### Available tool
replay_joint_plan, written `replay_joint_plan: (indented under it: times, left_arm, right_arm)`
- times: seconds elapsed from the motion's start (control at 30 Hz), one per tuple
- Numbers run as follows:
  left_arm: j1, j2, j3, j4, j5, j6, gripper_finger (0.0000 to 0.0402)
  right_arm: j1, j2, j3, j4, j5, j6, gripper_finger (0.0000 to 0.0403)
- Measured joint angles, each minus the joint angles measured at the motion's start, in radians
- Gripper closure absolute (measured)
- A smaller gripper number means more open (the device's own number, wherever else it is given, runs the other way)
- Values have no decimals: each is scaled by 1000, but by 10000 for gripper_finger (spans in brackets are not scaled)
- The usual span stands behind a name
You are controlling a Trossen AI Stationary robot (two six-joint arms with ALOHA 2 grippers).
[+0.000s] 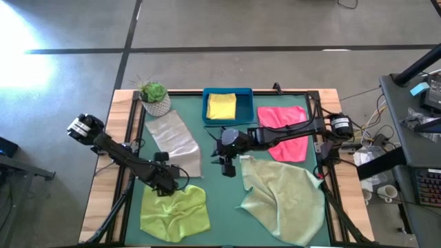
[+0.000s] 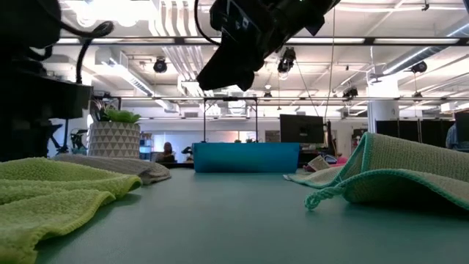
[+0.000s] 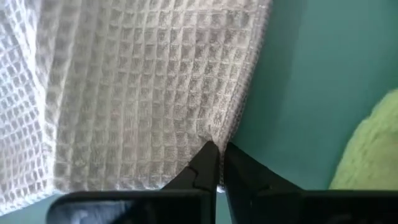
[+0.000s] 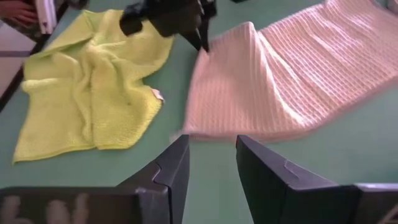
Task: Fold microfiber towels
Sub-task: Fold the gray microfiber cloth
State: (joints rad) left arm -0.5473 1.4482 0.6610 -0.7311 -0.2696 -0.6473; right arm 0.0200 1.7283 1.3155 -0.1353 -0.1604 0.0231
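The left gripper (image 3: pixel 217 155) has its fingers pinched together on the near edge of the light grey towel (image 1: pixel 176 141), close to a corner — the left wrist view shows the two dark tips meeting right at the waffle-weave hem, and the right wrist view shows that edge lifted a little off the green table (image 1: pixel 220 207). The grey towel lies in a long strip running from the potted plant (image 1: pixel 154 96) toward the middle of the table. Just in front of the left gripper sits the lime green towel (image 1: pixel 174 212), crumpled at the near left corner. The right gripper (image 4: pixel 211 168) hangs above the table's centre with its fingers parted and nothing between them, facing the grey towel's lifted edge. Beside it on the right, the large pale sage green towel (image 1: pixel 282 200) lies rumpled with a corner folded over. The hot pink towel (image 1: pixel 289 134) lies at the far right, partly under the right arm — and the yellow towel (image 1: pixel 222 106) rests folded inside the blue tray (image 1: pixel 207 110) at the far edge.
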Motion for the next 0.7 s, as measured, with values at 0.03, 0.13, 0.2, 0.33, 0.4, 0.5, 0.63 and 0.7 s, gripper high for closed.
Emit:
replay_joint_plan:
  times: [0.03, 0.13, 0.2, 0.33, 0.4, 0.5, 0.63, 0.7]
  left_arm:
    - [0, -16, 2, 7, 7, 0, 400]
    - [-2, -76, 31, 64, 44, 0, 400]
    - [0, -115, 34, 89, 62, -1, 401]
    - [-1, -148, 50, 126, 104, -36, 401]
    - [-2, -152, 59, 138, 116, -54, 401]
    - [-1, -139, 75, 132, 136, -55, 401]
    - [-1, -108, 85, 137, 164, -76, 401]
    - [-1, -91, 85, 134, 165, -105, 401]
  right_arm:
    - [2, 0, 0, 2, -1, -7, 280]
    - [7, 9, 0, 15, -3, -33, 280]
    - [12, 18, 0, 23, -5, -44, 280]
    - [16, 42, 0, 50, -14, -50, 280]
    - [17, 64, 0, 71, -49, -52, 280]
    - [20, 103, 0, 114, -100, -53, 280]
    - [21, 165, 19, 140, -132, -59, 280]
    - [22, 196, 46, 152, -171, -68, 280]
